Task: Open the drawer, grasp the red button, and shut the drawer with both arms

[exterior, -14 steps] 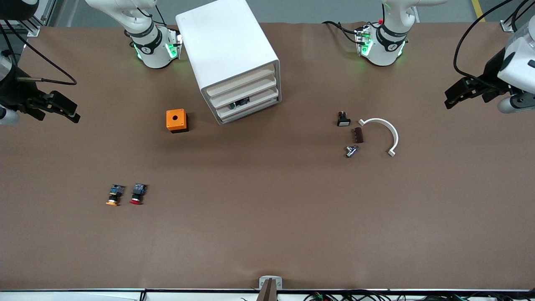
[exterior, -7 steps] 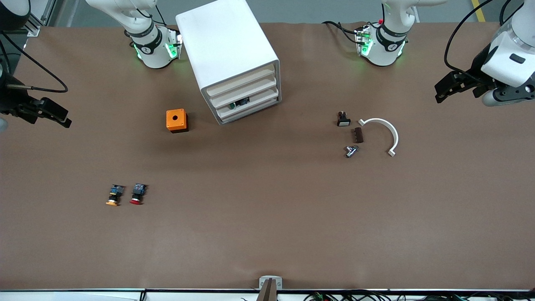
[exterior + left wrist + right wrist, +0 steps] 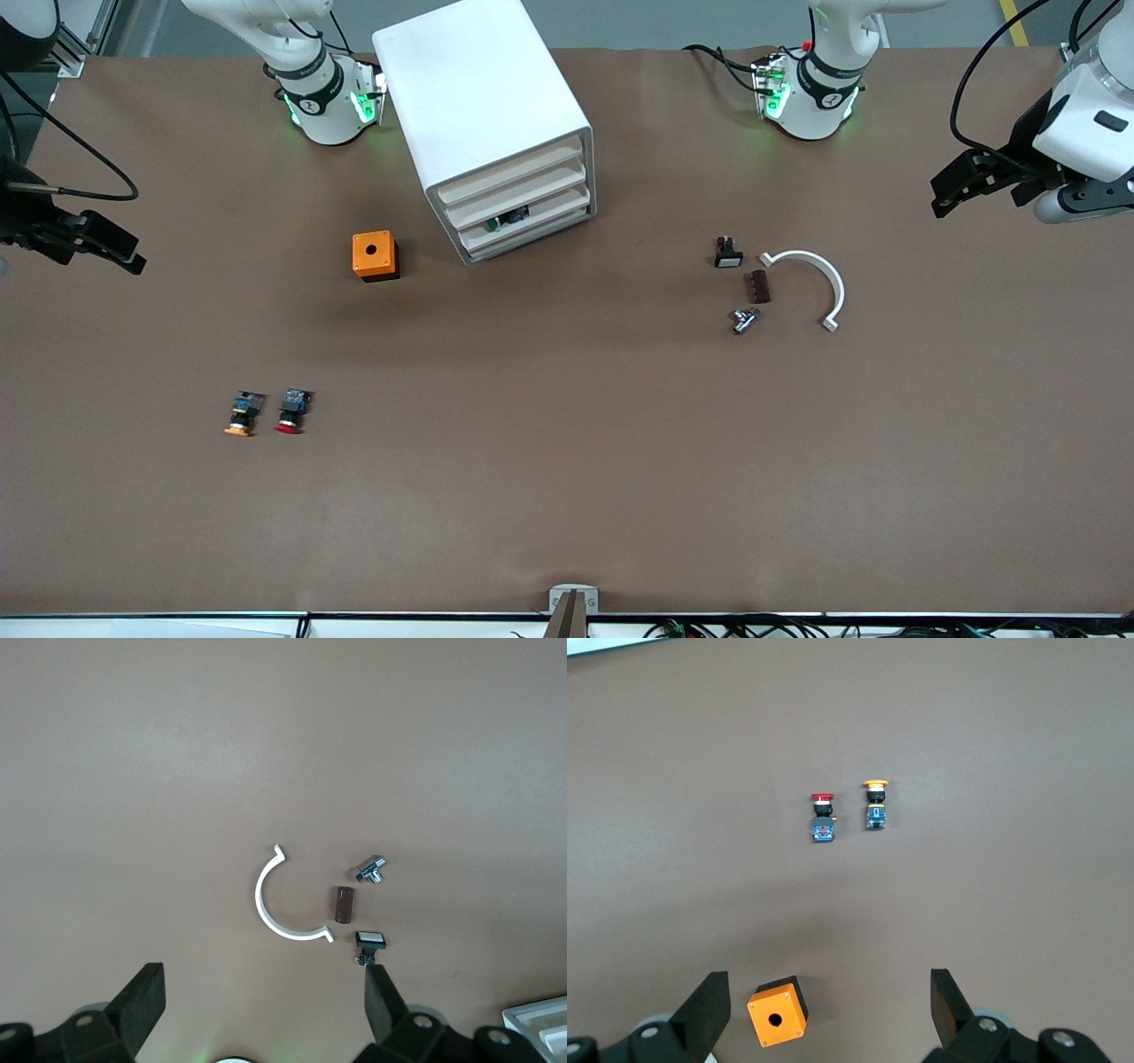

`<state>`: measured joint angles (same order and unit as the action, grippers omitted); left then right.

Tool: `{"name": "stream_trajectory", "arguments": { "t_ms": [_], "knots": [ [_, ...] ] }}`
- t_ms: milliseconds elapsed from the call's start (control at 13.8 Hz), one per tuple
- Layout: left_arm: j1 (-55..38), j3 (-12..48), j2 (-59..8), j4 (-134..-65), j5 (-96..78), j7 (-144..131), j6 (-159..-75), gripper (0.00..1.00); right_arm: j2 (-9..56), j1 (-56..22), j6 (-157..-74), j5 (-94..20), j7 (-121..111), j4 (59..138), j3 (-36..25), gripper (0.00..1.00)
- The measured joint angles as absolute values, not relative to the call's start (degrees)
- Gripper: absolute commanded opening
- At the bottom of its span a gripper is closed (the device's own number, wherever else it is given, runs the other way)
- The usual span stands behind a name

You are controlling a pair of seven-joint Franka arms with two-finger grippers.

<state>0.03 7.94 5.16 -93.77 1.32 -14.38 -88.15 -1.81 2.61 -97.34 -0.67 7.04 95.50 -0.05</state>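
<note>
The white cabinet [image 3: 483, 106] stands between the arm bases, and its three white tray drawers [image 3: 523, 208] all sit pushed in. The red-capped button [image 3: 290, 412] lies on its side on the table toward the right arm's end, also in the right wrist view [image 3: 822, 818]. My right gripper [image 3: 124, 255] is open and empty, up over that end of the table; the right wrist view shows its spread fingers [image 3: 709, 1005]. My left gripper [image 3: 946, 197] is open and empty over the left arm's end, its fingers [image 3: 381, 997] wide apart.
An orange-capped button [image 3: 241, 415] lies beside the red one. An orange cube with a hole [image 3: 375, 255] sits near the cabinet. A white arc [image 3: 815, 279], a brown piece [image 3: 760, 286], a metal fitting [image 3: 744, 320] and a small white-capped switch [image 3: 727, 253] lie together toward the left arm's end.
My right gripper has drifted a little toward its own end of the table. Nothing on the table has moved.
</note>
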Motion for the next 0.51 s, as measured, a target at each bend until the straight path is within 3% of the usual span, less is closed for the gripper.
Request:
{"name": "stream_trajectory", "arguments": {
  "t_ms": [507],
  "knots": [
    [0.03,7.94,4.69,-93.18,1.32,-13.93,-88.59,0.99,-1.81,2.65,-97.46,-0.67,7.04,95.51,0.28,1.00]
  ]
}}
